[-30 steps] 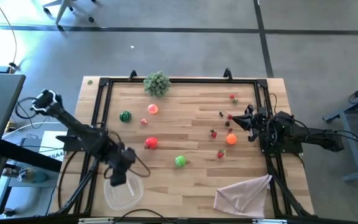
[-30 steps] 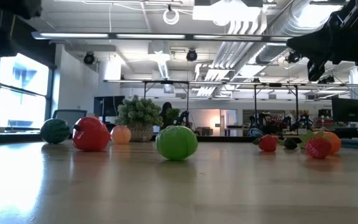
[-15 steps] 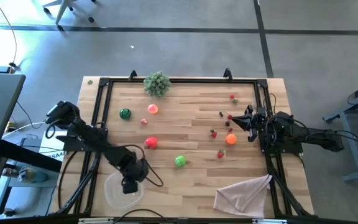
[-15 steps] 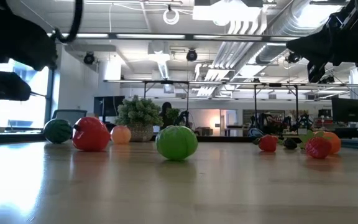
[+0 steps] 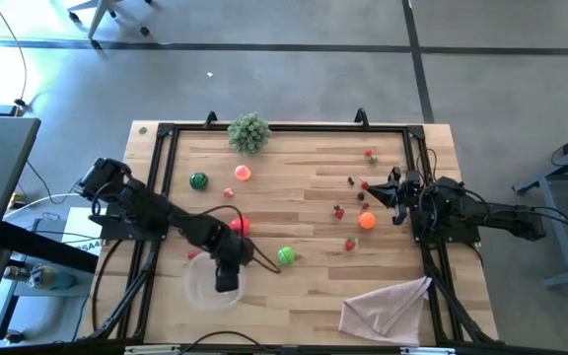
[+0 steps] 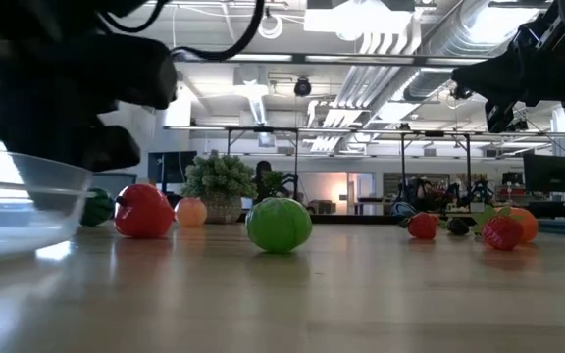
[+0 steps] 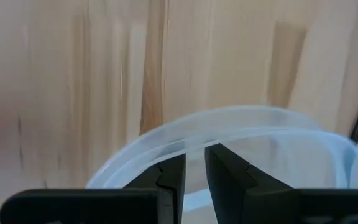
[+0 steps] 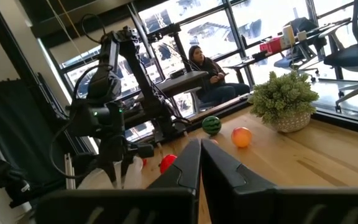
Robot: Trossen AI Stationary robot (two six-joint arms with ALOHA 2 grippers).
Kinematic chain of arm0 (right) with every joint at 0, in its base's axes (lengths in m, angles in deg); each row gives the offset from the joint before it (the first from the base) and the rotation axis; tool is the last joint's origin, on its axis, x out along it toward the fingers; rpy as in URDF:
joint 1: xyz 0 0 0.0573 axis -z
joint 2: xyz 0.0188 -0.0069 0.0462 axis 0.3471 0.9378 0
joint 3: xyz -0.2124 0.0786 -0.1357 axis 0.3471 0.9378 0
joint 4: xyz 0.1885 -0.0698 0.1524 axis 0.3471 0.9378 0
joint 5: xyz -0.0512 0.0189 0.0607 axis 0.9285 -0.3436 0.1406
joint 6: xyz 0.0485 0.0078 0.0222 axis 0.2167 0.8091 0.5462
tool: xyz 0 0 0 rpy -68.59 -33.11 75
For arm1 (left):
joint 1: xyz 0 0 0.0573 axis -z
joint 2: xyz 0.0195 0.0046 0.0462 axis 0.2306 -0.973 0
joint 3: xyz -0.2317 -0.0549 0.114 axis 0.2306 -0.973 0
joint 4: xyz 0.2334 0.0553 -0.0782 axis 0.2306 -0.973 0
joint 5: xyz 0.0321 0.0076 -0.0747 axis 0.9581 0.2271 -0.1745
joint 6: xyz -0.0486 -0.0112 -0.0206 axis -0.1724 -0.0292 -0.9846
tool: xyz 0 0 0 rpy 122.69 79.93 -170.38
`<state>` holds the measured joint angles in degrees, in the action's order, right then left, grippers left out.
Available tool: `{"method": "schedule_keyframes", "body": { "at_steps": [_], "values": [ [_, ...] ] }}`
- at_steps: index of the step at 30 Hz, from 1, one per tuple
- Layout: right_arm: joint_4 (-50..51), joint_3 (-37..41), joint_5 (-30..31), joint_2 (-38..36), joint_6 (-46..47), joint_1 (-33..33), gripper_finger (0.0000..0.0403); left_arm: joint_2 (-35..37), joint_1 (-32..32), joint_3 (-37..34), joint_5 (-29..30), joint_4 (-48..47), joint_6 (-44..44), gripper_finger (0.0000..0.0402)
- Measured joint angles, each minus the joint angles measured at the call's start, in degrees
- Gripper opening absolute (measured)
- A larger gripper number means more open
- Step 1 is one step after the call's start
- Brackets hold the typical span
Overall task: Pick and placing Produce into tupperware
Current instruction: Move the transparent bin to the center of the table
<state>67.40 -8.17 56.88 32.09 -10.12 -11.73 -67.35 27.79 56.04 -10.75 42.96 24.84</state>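
The clear tupperware (image 5: 205,291) is at the table's near left; it also shows in the low view (image 6: 18,201). My left gripper (image 5: 227,283) is shut on its rim. The produce lies loose on the wood: a dark green ball (image 5: 198,181), a peach (image 5: 242,173), a red fruit (image 5: 240,225) and a green apple (image 5: 286,255). An orange (image 5: 367,221) and small red berries (image 5: 350,245) lie at the right. My right gripper (image 5: 373,193) is shut and empty above the berries, just beyond the orange. My left gripper pinches the tupperware's rim (image 7: 194,142) between its two fingers (image 7: 173,171), one finger on each side of the clear wall. The fingers come from above, slanting toward the near edge. I cannot tell whether the container's bottom rests on the table.
A bushy grey-green sprig (image 5: 249,131) stands at the far edge. A beige cloth (image 5: 388,306) lies at the near right corner. A black frame (image 5: 284,127) runs round the tabletop. Bare wood lies in the middle (image 5: 294,197). A person sits beyond the table (image 8: 199,59).
My left gripper has gone toward the table's right edge and slightly toward the far edge. The tupperware has moved with it from the near left corner toward the red fruit and the green apple. It now shows in the low view.
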Motion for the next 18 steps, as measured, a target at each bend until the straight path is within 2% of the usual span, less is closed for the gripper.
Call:
{"method": "schedule_keyframes", "body": {
  "at_steps": [5,14,18],
  "values": [
    [0.0,0.0,0.0,0.0,-0.3,0.0,0.0004,0.0,-3.5,0.0,-0.8,5.3,4.2,0.0051],
    [0.2,0.0,0.0,0.0,-0.4,0.0,0.0004,0.0,-7.4,4.8,0.4,5.4,12.2,0.0051],
    [1.1,0.0,0.0,0.0,-0.3,0.0,0.0004,0.0,-8.2,6.2,-1.4,2.2,12.0,0.0051]
  ]
}}
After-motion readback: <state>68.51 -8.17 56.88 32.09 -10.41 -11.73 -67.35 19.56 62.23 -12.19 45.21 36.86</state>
